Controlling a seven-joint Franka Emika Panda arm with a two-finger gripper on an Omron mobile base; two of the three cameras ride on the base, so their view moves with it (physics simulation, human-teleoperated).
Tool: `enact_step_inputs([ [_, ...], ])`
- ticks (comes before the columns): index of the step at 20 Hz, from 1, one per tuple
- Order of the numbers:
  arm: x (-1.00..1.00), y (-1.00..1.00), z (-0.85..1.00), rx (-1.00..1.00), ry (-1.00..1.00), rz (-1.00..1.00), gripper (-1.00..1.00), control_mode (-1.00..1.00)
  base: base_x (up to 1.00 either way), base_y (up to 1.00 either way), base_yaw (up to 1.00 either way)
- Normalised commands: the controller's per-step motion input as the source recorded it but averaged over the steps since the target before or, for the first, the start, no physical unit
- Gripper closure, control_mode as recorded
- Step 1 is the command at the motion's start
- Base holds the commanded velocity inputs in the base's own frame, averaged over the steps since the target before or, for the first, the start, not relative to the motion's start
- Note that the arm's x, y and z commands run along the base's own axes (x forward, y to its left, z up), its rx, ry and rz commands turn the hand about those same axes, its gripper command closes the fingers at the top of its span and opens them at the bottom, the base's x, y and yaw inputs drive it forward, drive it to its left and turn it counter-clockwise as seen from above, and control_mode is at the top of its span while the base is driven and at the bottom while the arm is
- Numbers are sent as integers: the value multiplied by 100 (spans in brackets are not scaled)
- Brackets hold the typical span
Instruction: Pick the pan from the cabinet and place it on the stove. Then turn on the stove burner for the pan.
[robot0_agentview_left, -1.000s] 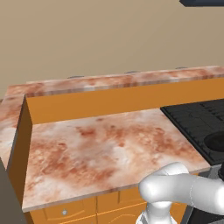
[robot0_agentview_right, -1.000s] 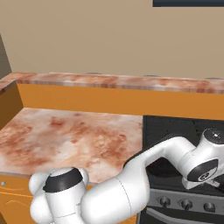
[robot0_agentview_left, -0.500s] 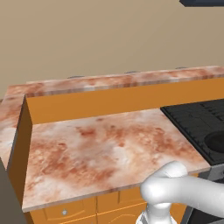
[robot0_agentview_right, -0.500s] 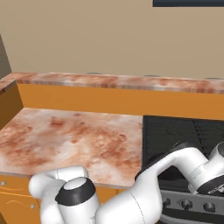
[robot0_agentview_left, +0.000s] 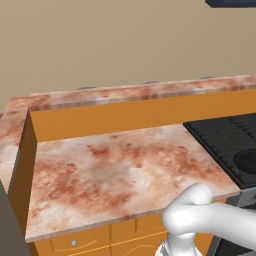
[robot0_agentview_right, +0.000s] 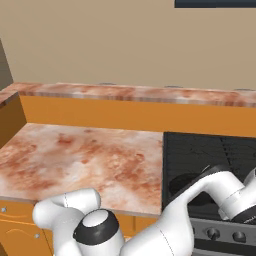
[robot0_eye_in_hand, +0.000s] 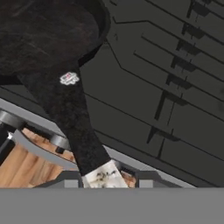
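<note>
pan set on the stove, handle end at the gripper

the black skillet (robot0_eye_in_hand: 48, 39) is seen lying on the stove (robot0_eye_in_hand: 175, 87), its round bowl resting on the dark grates and its long straight handle (robot0_eye_in_hand: 74, 122) reaching out over the stove's grey-metal front edge (robot0_eye_in_hand: 39, 122). in the hand view the handle runs down toward the gripper (robot0_eye_in_hand: 105, 177), and its pale, worn end sits right between the two finger tips. whether the fingers are clenched on the handle or have released it cannot be told from these views; the tips are mostly hidden at the bottom of the view.

beyond the stove's front edge, round control knobs (robot0_eye_in_hand: 8, 118) and a strip of wooden floor (robot0_eye_in_hand: 22, 162) are seen. in the right base view the stove (robot0_agentview_right: 200, 150) is shown just beside the reddish marbled countertop (robot0_agentview_right: 80, 155), with knobs (robot0_agentview_right: 214, 233) along its front, and the white arm (robot0_agentview_right: 200, 200) is bent low across the stove's near side. in the left base view the countertop (robot0_agentview_left: 110, 175) lies left of the stove (robot0_agentview_left: 225, 140).
</note>
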Motion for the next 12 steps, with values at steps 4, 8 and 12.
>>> enact_step_inputs([
  [4,38,0,-18,-3,0,-11,100,-100,0,0,0],
  [8,31,1,-24,-4,0,-13,100,-100,0,0,0],
  [12,28,3,-19,-1,0,-12,100,-100,0,0,0],
])
